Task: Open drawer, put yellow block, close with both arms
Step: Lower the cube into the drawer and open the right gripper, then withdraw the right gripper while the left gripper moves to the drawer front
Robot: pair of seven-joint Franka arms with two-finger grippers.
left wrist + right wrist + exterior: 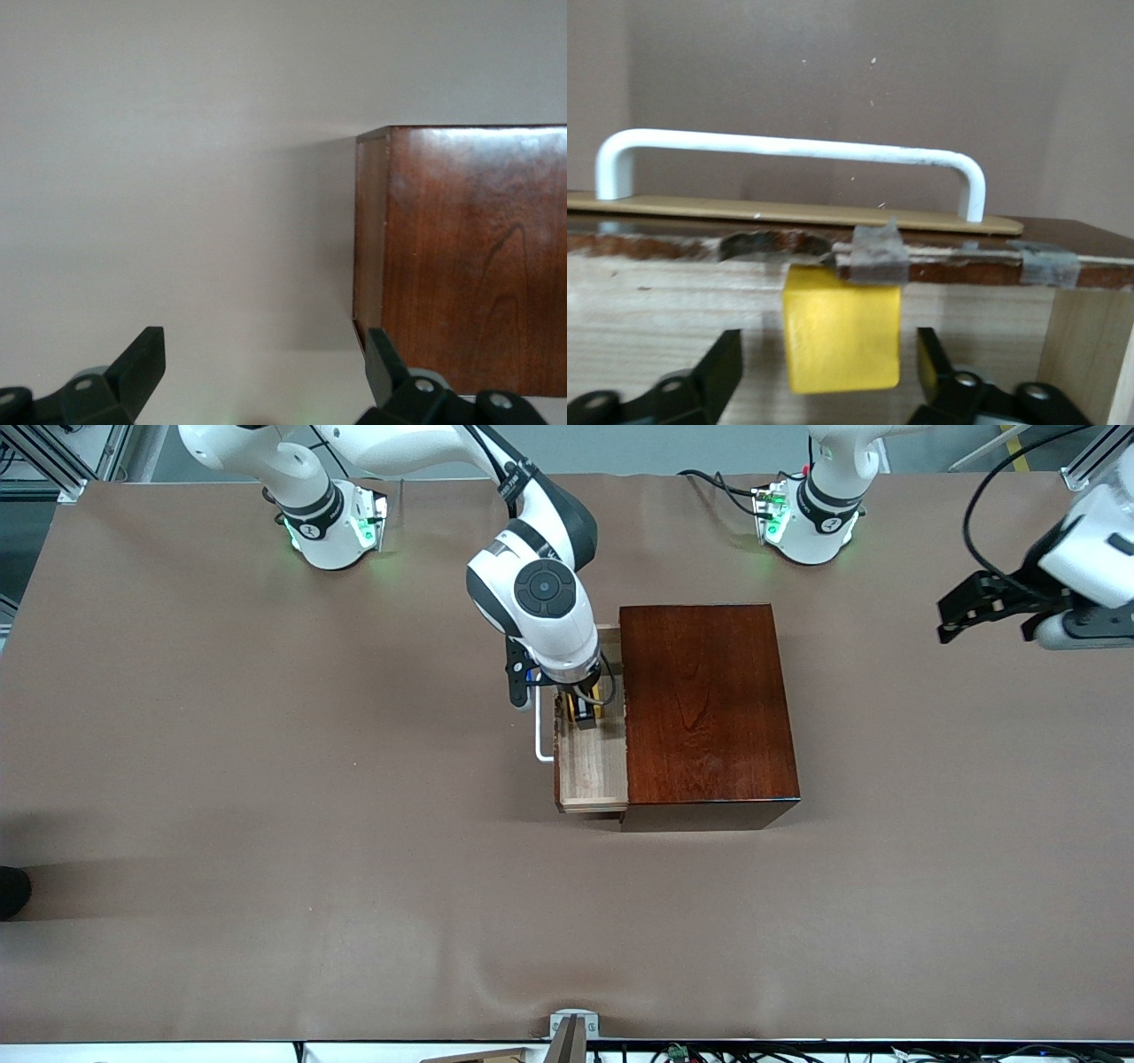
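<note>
The drawer [592,772] stands pulled out of the mahogany box [704,708] toward the right arm's end, white handle [540,737] outward. My right gripper [586,710] reaches down into the tray and is open. In the right wrist view the yellow block [842,329] sits inside the drawer [673,301] by its front wall, under the handle [788,146]. It lies between the right gripper's [833,367] fingers with a gap on each side. A sliver of the block [600,698] shows in the front view. My left gripper [985,627] hangs open over bare table at the left arm's end.
The left wrist view shows the box's corner [469,257] and brown table beside the left gripper [266,359]. Grey tape patches [873,252] sit on the drawer front's top edge. A metal bracket [571,1027] stands at the table edge nearest the front camera.
</note>
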